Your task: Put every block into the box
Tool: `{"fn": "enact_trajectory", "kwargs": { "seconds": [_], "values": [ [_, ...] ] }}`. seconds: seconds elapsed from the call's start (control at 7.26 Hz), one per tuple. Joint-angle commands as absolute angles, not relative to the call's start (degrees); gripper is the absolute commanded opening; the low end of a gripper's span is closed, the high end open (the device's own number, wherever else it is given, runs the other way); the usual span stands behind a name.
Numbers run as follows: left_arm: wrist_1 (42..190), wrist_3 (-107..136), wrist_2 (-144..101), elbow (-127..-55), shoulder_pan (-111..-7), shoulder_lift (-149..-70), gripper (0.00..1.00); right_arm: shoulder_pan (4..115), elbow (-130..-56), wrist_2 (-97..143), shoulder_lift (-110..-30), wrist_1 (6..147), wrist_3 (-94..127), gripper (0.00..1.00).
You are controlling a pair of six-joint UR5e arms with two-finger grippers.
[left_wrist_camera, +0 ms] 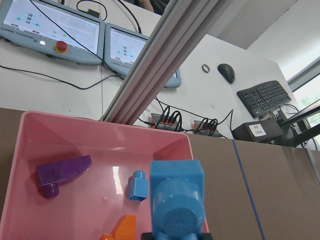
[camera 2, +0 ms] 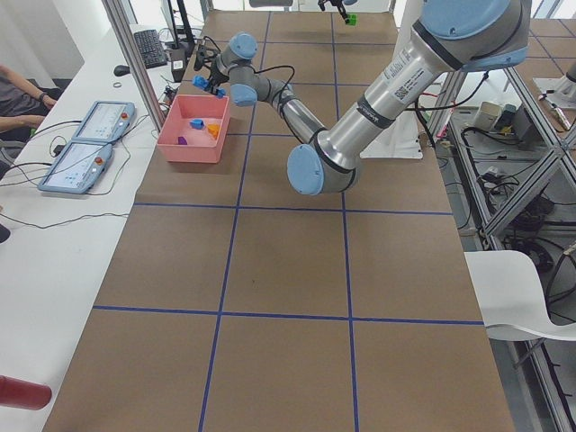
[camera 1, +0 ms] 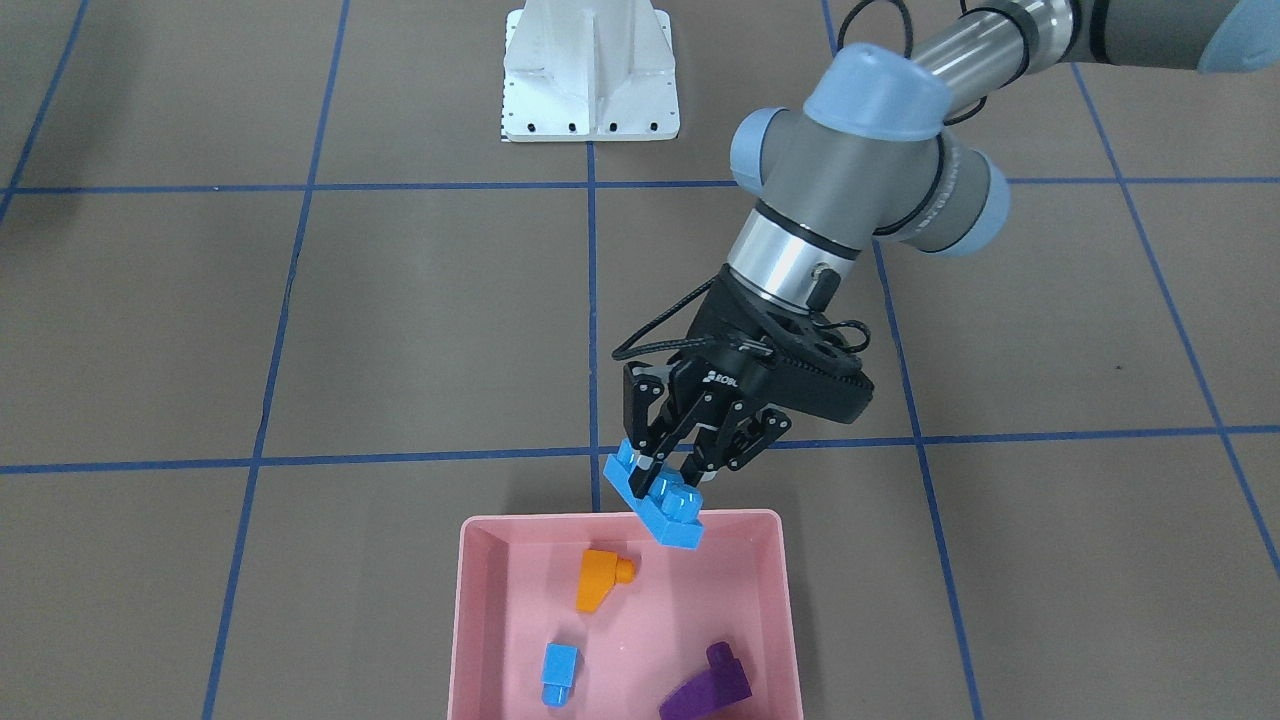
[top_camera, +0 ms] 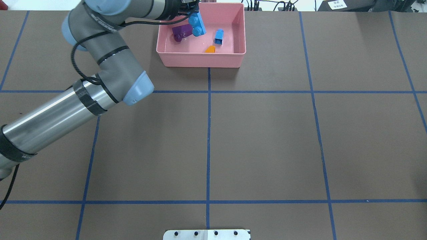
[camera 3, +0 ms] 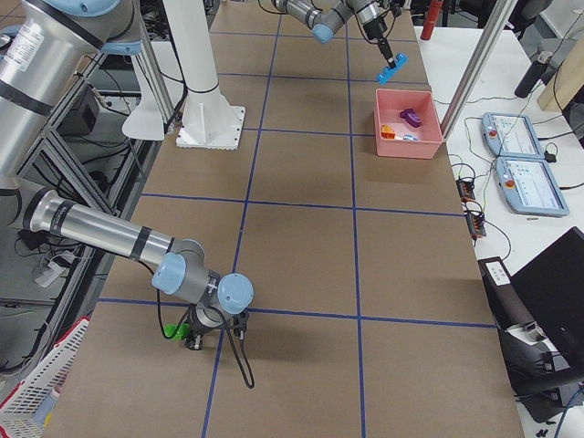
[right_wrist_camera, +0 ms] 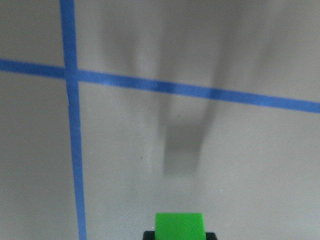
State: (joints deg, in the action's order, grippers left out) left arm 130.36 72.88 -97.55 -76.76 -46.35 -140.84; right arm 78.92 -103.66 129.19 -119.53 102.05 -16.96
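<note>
Blocks, studded plastic: orange wedge [camera 1: 597, 580], purple wedge [camera 1: 708, 685], small blue cube [camera 1: 560, 673] lie in the pink box [camera 1: 660, 612]. Left jaws grip the long blue bar [camera 1: 655, 505], tilted over its rim; right jaws hold the green block [right_wrist_camera: 179, 226].

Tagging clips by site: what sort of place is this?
Probably a robotics lab workcell: a table marked with a blue tape grid, two teach pendants on a side bench, and aluminium framing beside a keyboard.

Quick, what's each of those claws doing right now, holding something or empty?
Left gripper: closed on the blue bar, above the box.
Right gripper: closed on the green block, above the table.
</note>
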Motion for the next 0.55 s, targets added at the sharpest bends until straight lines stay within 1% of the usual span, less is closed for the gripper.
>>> {"fn": "enact_trajectory", "kwargs": {
  "seconds": [0.0, 0.14, 0.28, 0.41],
  "values": [
    [130.43, 74.88, -91.78, -65.55, -44.12, -147.61, 0.0, 87.85, -111.6, 126.03, -114.02, 111.16, -16.96, 0.0],
    [130.43, 75.14, -87.32, -60.17, -43.86, -150.53, 0.0, 88.93, -113.71, 126.04, -112.25, 111.53, -16.88, 0.0],
    [130.52, 75.32, -87.01, -57.68, -44.12, -151.51, 0.0, 90.34, -115.3, 125.95, -109.71, 112.66, -16.88, 0.0],
    [130.52, 76.71, -87.01, -57.57, -45.17, -151.52, 0.12, 90.96, -116.36, 125.86, -105.86, 113.98, -16.87, 0.0]
  ]
}}
